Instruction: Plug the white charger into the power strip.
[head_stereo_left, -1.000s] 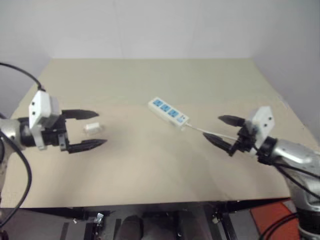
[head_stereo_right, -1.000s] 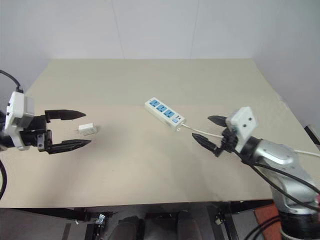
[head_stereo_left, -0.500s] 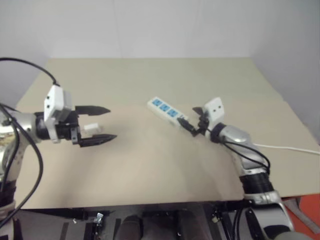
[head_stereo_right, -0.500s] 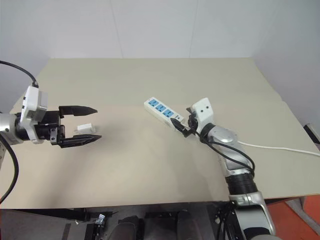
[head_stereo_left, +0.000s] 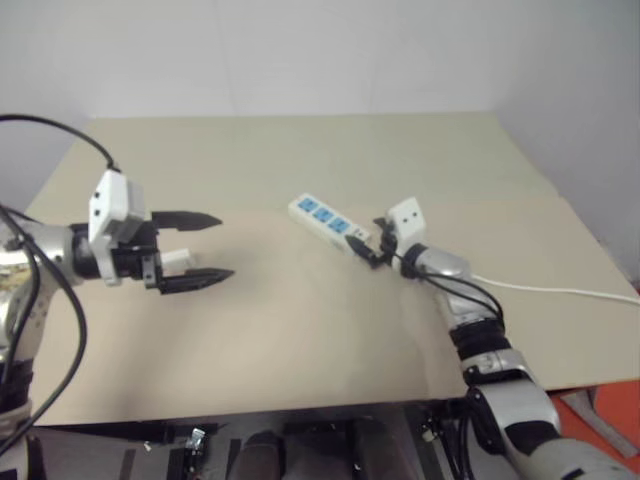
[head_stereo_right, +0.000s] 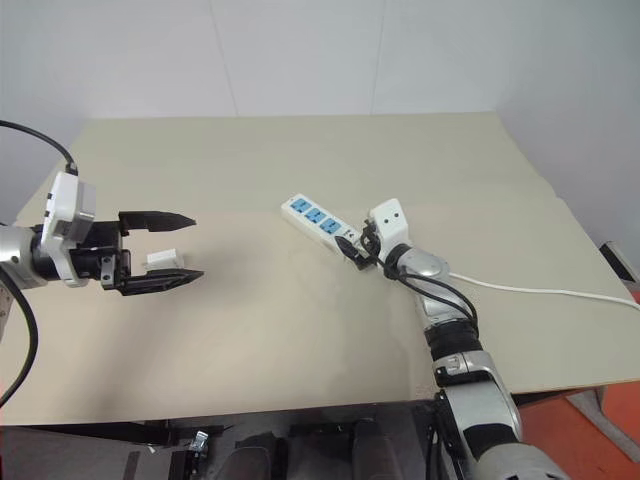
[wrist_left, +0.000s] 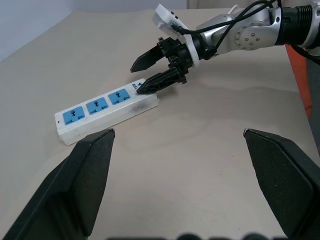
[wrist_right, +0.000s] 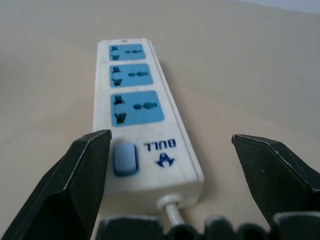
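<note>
Charger not yet picked up: it is seen lying on the table, well below the 2 spread black fingers of the left gripper, with no contact visible. Power strip is seen flat near the table centre, well apart from the charger, 3 blue sockets facing up, all empty, blue switch at the cable end. Thin white cable is seen trailing off to the right edge.

Step in hand, judged: bracing of the strip by the right arm while the pick of the charger is set up on the left. Nothing is plugged, so the task is judged early.

Next move, judged: right fingers to be closed on the switch end of the strip, then a carry of the charger across to the strip and a push down into a socket with prongs aligned. Strip should be held steady or it will likely slide.

Left arm pose: reaching in from the left edge, gripper roughly level, pointing right toward the strip, jaws wide apart.

Right arm pose: stretched forward over the table, right gripper at the switch end of the strip, pointing along it, jaws spread and straddling that end, pinching nothing. Whether a fingertip touches the strip cannot be told.
</note>
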